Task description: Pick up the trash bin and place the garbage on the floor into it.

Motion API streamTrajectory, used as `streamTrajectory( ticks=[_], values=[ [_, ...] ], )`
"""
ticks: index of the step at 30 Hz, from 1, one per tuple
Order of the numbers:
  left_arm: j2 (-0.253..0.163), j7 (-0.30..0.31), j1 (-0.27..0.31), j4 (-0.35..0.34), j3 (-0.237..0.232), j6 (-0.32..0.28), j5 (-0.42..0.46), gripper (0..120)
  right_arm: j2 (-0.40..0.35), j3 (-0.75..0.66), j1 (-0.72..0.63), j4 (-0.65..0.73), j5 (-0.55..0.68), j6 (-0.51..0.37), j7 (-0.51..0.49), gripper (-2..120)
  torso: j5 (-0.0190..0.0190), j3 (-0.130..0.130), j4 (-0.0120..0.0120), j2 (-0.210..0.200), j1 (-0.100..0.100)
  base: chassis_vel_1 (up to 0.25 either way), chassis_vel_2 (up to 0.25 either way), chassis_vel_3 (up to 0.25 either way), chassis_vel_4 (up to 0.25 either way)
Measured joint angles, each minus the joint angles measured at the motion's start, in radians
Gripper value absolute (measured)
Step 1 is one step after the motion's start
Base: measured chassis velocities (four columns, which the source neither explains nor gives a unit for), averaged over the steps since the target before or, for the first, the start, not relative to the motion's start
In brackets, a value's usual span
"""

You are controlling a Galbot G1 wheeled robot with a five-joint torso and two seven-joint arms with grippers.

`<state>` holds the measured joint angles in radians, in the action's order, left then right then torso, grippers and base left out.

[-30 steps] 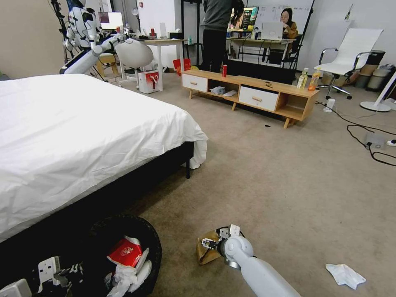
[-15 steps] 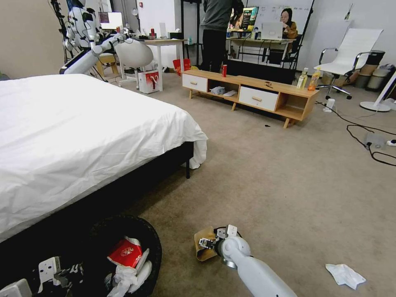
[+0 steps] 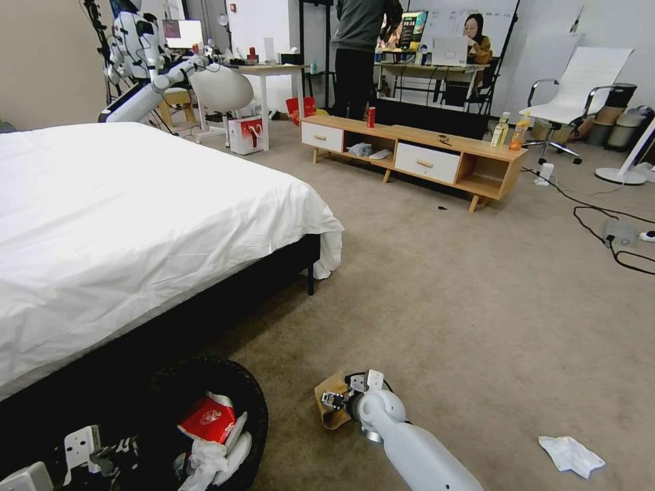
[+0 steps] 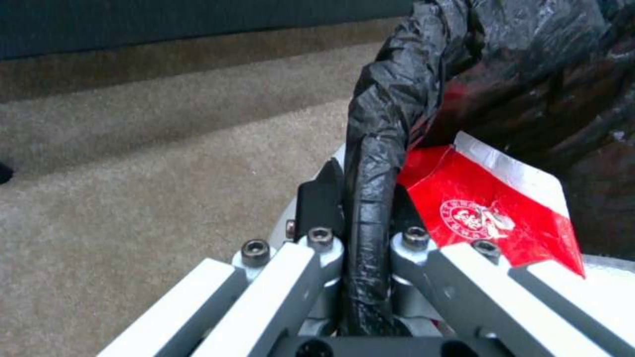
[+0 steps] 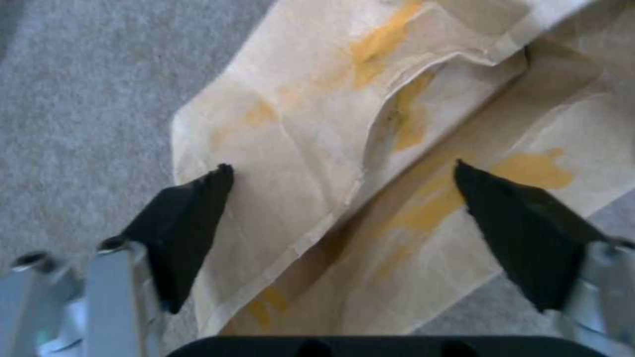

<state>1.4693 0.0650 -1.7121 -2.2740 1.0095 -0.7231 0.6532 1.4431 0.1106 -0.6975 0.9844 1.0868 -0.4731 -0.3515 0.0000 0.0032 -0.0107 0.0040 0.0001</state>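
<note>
left gripper [image 4: 360, 233] clamped on trash bin [image 3: 249, 389] rim | right gripper [image 5: 344, 183] spread wide over brown paper bag [image 5: 370, 148], not yet gripped | risk: flat bag missed or slipped at closing

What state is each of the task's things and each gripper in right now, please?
trash bin: bag-lined rim clamped by the left gripper, litter inside.
red snack packet: flat, lying in the bin.
brown paper bag: crumpled, on the carpet, not gripped.
white tissue: crumpled, on the carpet.
left gripper: shut on the rim.
right gripper: open, fingers either side of the bag.
</note>
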Motion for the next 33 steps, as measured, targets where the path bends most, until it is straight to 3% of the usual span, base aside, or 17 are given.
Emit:
streamTrajectory(
  ticks=[13, 17, 18, 20, 22, 33],
  values=[
    [0.006, -0.007, 0.000, 0.004, -0.005, 0.001, -0.007, 3, 0.023, 0.007, 0.017, -0.037, -0.038, 0.020, 0.038, 31, 0.0000, 0.000, 0.0000, 0.000, 0.000, 0.000, 0.000, 0.000, 0.000],
    [0.006, -0.008, -0.001, 0.005, -0.006, 0.001, -0.007, 3, 0.026, 0.008, 0.019, -0.046, -0.045, 0.023, 0.046, 25, 0.0000, 0.000, -0.0001, 0.000, 0.000, 0.000, 0.000, 0.000, 0.000],
    [0.006, -0.008, -0.001, 0.007, -0.006, 0.002, -0.007, 3, 0.030, 0.008, 0.021, -0.054, -0.051, 0.025, 0.052, 16, 0.0000, 0.000, 0.0000, 0.000, 0.000, 0.000, 0.000, 0.000, 0.000],
    [0.006, -0.009, -0.001, 0.008, -0.006, 0.002, -0.007, 3, 0.032, 0.008, 0.021, -0.057, -0.053, 0.026, 0.054, 13, 0.0000, 0.000, 0.0000, 0.000, 0.000, 0.000, 0.000, 0.000, 0.000],
    [0.006, -0.009, -0.001, 0.011, -0.006, 0.003, -0.008, 3, 0.039, 0.008, 0.024, -0.068, -0.059, 0.028, 0.059, 2, 0.0000, 0.000, -0.0001, 0.000, 0.000, 0.000, 0.000, 0.000, 0.000],
    [0.012, -0.013, 0.002, 0.019, -0.011, 0.005, -0.017, 3, 0.035, 0.010, 0.018, -0.054, -0.066, 0.033, 0.061, 0, 0.0001, 0.000, 0.0000, 0.000, 0.000, 0.000, 0.000, 0.000, 0.000]
  ],
)
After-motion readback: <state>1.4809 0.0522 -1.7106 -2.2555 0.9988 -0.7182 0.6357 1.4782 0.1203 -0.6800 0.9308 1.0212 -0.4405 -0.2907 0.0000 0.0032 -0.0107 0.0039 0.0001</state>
